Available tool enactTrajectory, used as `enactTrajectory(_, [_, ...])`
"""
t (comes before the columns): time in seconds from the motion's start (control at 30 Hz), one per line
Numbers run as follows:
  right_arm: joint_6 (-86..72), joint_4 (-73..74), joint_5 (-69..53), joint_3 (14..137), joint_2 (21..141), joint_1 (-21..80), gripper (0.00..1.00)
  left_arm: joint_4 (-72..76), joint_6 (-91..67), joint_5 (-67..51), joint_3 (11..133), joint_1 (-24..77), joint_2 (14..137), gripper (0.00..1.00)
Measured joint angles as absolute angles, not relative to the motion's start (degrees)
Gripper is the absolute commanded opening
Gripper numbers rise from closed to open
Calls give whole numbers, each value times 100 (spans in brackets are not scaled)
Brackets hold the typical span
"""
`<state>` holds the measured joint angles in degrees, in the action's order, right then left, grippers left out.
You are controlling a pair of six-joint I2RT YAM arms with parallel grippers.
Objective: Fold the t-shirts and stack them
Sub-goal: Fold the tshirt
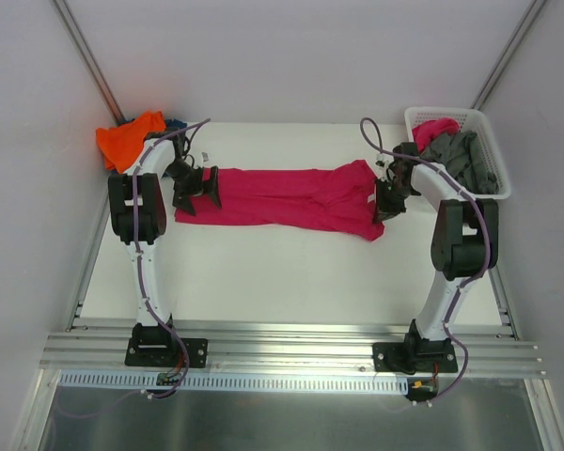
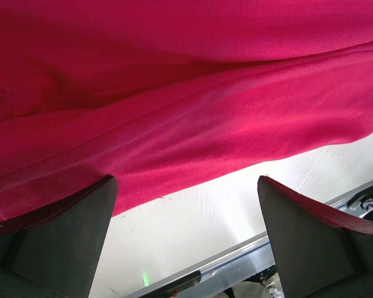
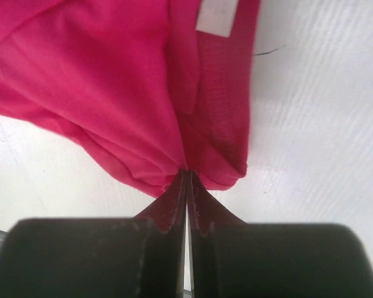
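The large magenta-pink cloth t-shirt [image 1: 282,197] lies stretched left to right across the far half of the white table [image 1: 291,282], between the two arms. The right gripper [image 3: 186,180] has its jaws clenched on a bunched fold at the shirt's right end, close to the small white label [image 3: 216,15]. The left gripper [image 2: 186,186] hangs over the left hem with its jaws released and wide, holding nothing.

The step in hand looks like taking both ends before a fold. To do it well, the left jaws should drop onto the hem and catch every layer, not only the top one. Both ends should then rise together and level, with the cloth kept lightly taut so no crease sets

The crumpled orange t-shirt [image 1: 127,141] waits at the far left corner
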<state>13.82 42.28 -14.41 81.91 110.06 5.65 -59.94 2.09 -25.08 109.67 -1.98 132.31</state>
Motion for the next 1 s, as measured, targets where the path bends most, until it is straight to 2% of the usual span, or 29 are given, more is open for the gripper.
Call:
enactTrajectory(0.33, [1422, 4244, -1347, 8318, 11004, 445, 0, -5957, 211, -2506, 10916, -198, 13207, 99])
enactTrajectory(0.67, [1476, 4224, -1214, 9736, 11467, 357, 0, -5942, 220, -2497, 10895, -198, 13187, 99])
enactTrajectory(1.0, [1684, 4244, -1116, 8919, 11603, 392, 2, -5920, 228, -2484, 10857, -198, 13157, 99])
